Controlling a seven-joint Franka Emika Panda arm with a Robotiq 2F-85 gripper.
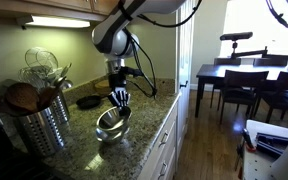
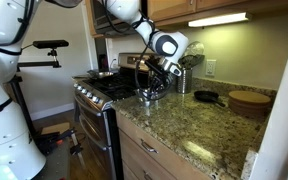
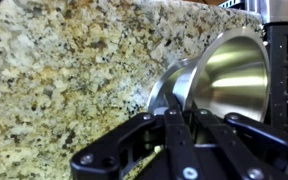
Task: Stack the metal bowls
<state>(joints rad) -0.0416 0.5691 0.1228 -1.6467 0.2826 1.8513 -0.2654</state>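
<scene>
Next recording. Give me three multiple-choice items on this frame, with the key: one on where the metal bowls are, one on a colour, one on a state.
1. Where are the metal bowls?
A) on the stove
B) on the granite counter, just below the gripper
C) on the dining table

2. What colour is the small flat dish on the counter?
A) white
B) red
C) black

3. How does the bowl nearest the gripper sit?
A) tilted, one side of its rim raised
B) upside down
C) flat and level

Key:
1 B: both exterior views show them on the speckled stone under the gripper.
2 C: it shows dark black against the pale counter.
3 A: the wrist view shows its shiny inside turned sideways, and an exterior view shows it leaning.
</scene>
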